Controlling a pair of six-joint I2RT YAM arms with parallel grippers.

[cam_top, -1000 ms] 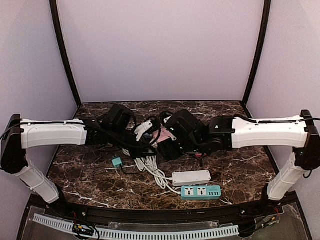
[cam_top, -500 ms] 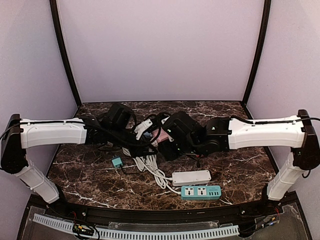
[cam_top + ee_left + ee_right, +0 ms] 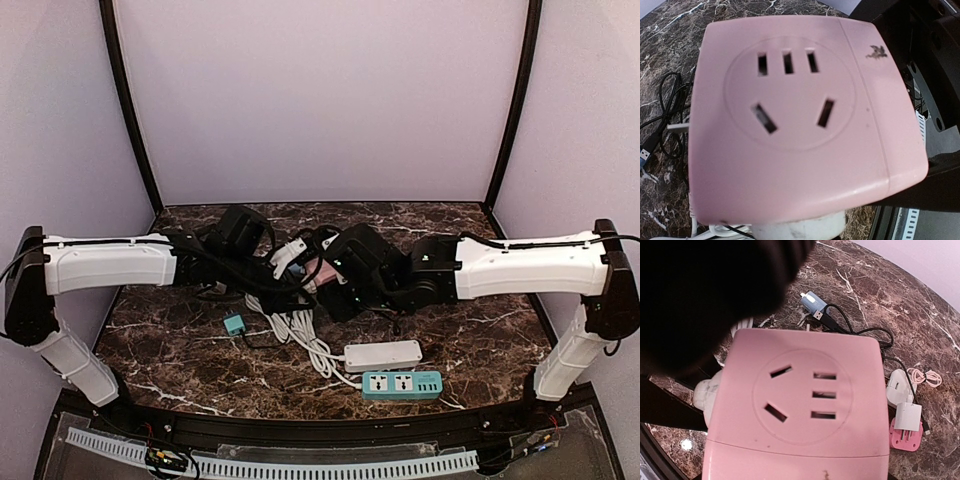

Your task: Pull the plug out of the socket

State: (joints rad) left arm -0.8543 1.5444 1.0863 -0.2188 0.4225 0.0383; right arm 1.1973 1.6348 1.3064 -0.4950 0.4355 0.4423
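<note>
A pink cube socket [image 3: 312, 268] is held up mid-table between my two arms. Its face [image 3: 790, 100] fills the left wrist view, and the same face [image 3: 805, 400] fills the right wrist view. A white plug [image 3: 800, 229] sticks out of the socket's lower edge, right where my left jaws meet. The same plug [image 3: 705, 390] shows at the cube's left side in the right wrist view. My left gripper [image 3: 290, 268] is shut on this plug, fingers hidden. My right gripper [image 3: 328, 278] is closed round the pink socket's body, fingers also hidden.
A white power strip [image 3: 383, 355] and a teal one [image 3: 401, 384] lie near the front edge. A bundle of white cable [image 3: 300, 330] and a small teal adapter [image 3: 234, 324] lie left of them. Behind the socket lie a blue USB plug [image 3: 810, 301], a white charger [image 3: 900, 385] and black cords.
My right arm has slid a little to the left onto the pink socket and its jaws have closed in on it. The left arm has barely moved.
</note>
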